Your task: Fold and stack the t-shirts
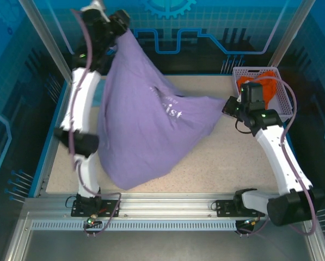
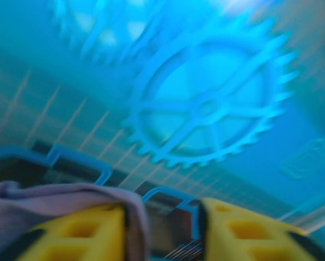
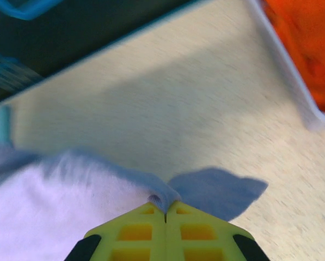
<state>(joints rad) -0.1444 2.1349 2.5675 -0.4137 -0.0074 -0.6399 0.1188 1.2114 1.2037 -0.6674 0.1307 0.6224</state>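
Table (image 1: 222, 163), lavender shirt (image 1: 146, 130), basket (image 1: 285, 98), perhaps blue cloth (image 3: 0, 126)

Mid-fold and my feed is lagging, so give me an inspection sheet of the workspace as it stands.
Surface: beige speckled table, its left half under purple cloth.
Job's things: purple t-shirt strung between both arms, lower part on the table; orange t-shirt in the basket.
Clutter: white lattice basket, far right corner.
Grippers: left gripper raised high, jaws apart, purple cloth draped over one finger; right gripper shut on the purple shirt's edge.
Cables: purple cable on the right arm arcs beside the basket.
Surroundings: blue panel walls with a gear graphic.
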